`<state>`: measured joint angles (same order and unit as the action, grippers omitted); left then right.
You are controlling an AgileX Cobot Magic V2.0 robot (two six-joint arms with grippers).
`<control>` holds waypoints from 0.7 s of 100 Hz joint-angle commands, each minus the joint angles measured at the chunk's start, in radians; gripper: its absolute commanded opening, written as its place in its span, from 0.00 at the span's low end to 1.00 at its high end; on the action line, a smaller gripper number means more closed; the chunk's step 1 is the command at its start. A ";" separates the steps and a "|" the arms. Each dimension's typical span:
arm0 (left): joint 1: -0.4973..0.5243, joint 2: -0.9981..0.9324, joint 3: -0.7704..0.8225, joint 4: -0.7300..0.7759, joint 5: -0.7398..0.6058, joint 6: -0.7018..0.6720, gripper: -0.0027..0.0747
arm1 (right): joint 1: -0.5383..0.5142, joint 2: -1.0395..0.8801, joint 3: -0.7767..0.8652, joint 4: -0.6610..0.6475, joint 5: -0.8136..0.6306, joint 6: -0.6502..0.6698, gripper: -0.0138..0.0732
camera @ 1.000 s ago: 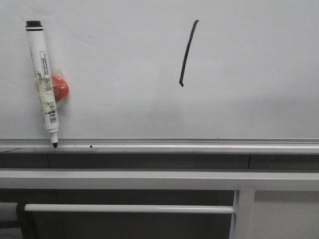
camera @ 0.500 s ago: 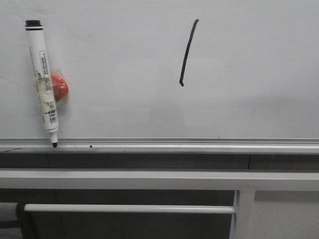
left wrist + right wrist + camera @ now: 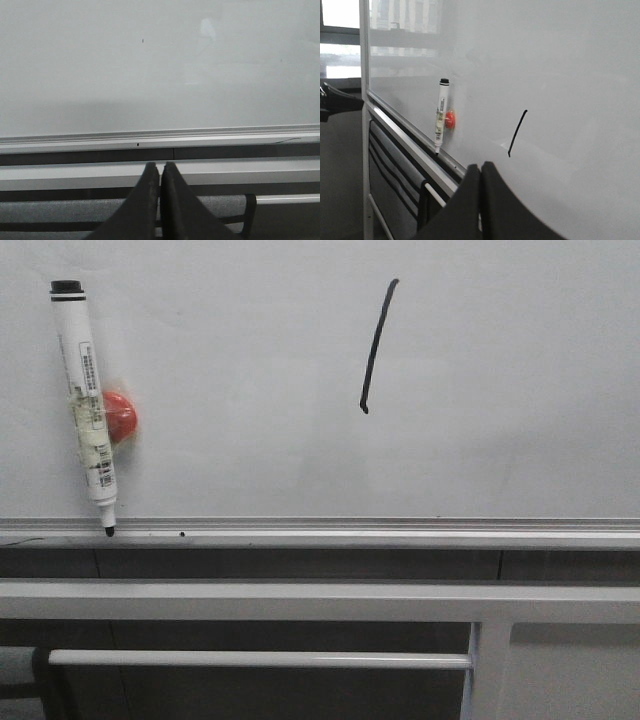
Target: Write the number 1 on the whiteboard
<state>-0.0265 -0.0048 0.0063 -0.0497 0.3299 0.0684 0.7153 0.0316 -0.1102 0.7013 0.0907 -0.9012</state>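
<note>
Both pincers we see closed and empty: our left pincer (image 3: 160, 172) faces bare whiteboard (image 3: 150, 75), our right pincer (image 3: 480, 172) hangs near the number 1 (image 3: 376, 345), drawn upper-middle, well right of the marker (image 3: 87, 405) clipped beside a red magnet (image 3: 121, 416).

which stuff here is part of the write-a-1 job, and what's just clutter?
Job:
number 1, drawn
whiteboard
marker, tip on the rail
left gripper, shut, empty
right gripper, shut, empty

Clutter:
red magnet behind the marker
frame bars below
</note>
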 commanded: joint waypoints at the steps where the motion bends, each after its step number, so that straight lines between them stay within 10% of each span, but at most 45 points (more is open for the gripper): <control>1: 0.002 -0.023 0.007 -0.005 -0.071 -0.011 0.01 | -0.006 0.008 -0.025 -0.094 -0.084 0.082 0.09; 40: 0.002 -0.023 0.007 -0.005 -0.071 -0.011 0.01 | -0.273 0.008 0.003 -0.889 0.062 1.083 0.09; 70: 0.002 -0.023 0.007 -0.005 -0.071 -0.011 0.01 | -0.506 0.008 0.107 -0.888 0.064 1.141 0.09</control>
<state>-0.0265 -0.0048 0.0063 -0.0497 0.3299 0.0670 0.2614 0.0316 0.0051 -0.1760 0.2241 0.2303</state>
